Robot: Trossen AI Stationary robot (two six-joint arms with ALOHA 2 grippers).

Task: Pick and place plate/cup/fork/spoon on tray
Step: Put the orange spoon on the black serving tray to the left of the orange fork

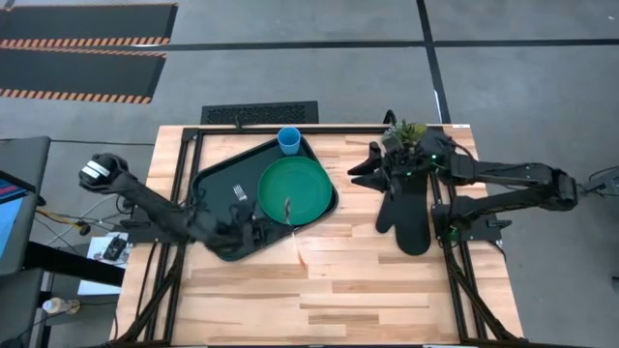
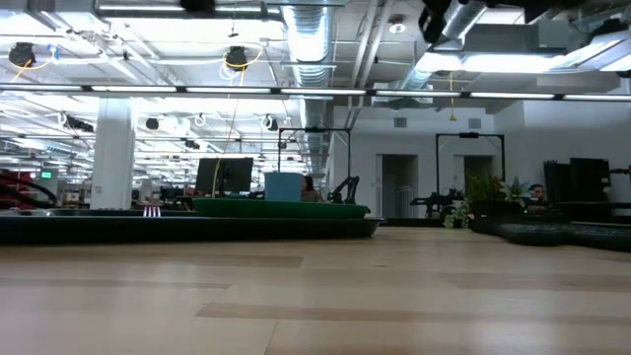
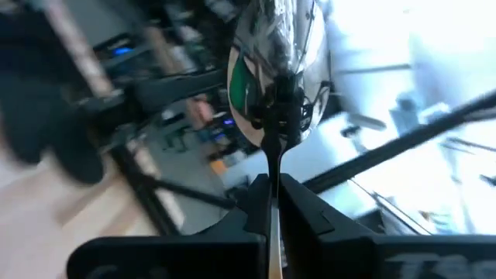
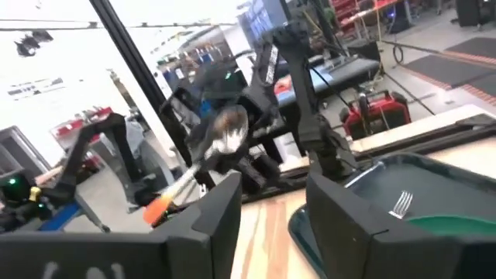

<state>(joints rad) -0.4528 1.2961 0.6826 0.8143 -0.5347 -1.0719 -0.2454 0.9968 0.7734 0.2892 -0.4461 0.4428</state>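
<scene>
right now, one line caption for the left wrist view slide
Left end effector shut on the spoon, bowl up, room blurred behind.

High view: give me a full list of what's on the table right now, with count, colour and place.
tray: 1, dark green-black, left half of table
plate: 1, green, on tray, right part
cup: 1, light blue, tray's far corner
fork: 1, silver tines, on tray left of plate
spoon: 1, silver bowl, held over plate's near edge
mitt: 1, black, right half of table
plant: 1, green, far edge of table
table: 1, light wood
left gripper: shut on spoon, at tray's near edge
right gripper: open, empty, beside mitt
</scene>
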